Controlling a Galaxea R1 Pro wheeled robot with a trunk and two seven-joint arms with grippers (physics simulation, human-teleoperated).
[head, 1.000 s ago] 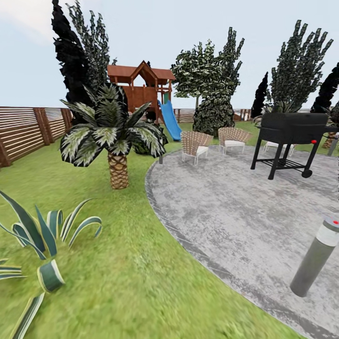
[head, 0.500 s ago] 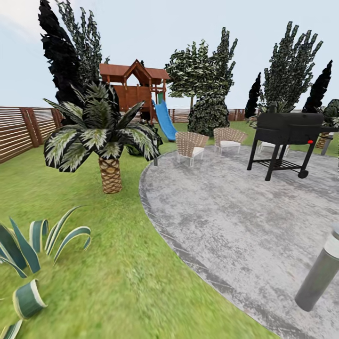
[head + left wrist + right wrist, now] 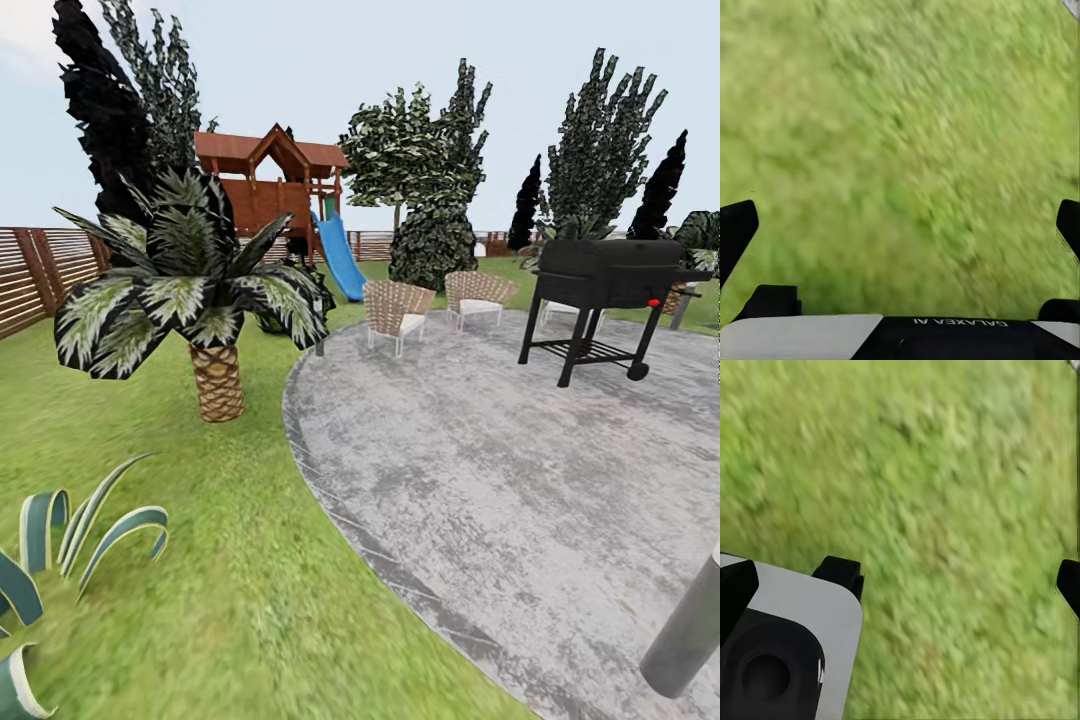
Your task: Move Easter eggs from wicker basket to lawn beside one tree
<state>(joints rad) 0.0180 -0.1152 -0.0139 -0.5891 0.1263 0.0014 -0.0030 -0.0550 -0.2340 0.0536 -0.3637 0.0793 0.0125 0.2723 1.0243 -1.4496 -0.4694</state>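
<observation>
Searching for the basket is judged the step in hand; lawn (image 3: 250, 560) is seen near and left, patio (image 3: 520, 470) right. Left gripper (image 3: 900, 229) and right gripper (image 3: 900, 585) are spread wide, empty; turning is called for next.

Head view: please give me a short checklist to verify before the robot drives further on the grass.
1. Wicker basket and eggs located: not ok, no view of them yet.
2. Lawn ahead free of obstacles: ok.
3. Short palm off the path: ok, it stands ahead to the left.
4. Striped agave plant close at the near left: not ok, keep away.
5. Left gripper fingers apart, nothing held: ok.
6. Right gripper fingers apart, nothing held: ok.
</observation>
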